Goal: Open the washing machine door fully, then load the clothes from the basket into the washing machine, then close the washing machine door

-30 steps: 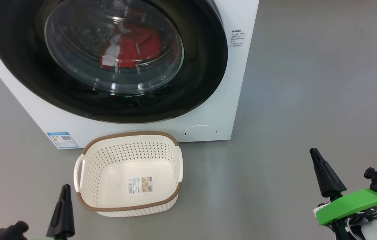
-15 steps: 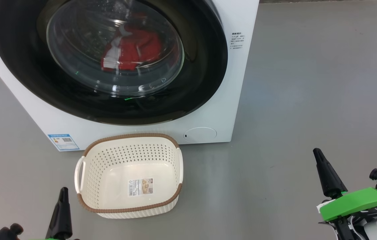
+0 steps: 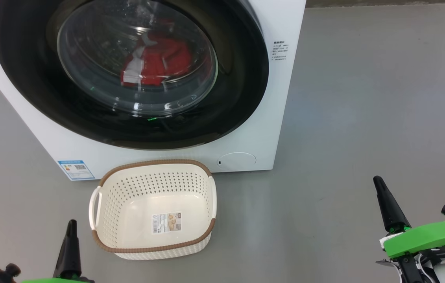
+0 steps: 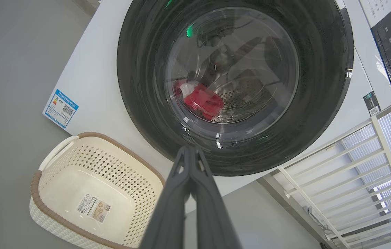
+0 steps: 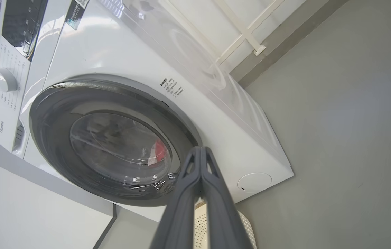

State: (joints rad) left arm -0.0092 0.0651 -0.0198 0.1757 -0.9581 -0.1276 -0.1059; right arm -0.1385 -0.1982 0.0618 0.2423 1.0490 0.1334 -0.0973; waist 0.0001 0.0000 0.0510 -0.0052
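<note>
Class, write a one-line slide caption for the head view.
Washing machine door closed, red clothes inside, empty basket on the floor in front; left hand and right hand shut, holding nothing.

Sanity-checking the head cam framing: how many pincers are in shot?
2. The left pincer sits at the lower left, just left of the basket, shut. The right pincer sits at the lower right over the grey floor, also shut.

left fingers (image 3: 69, 251) pressed together, right fingers (image 3: 388, 206) likewise
</note>
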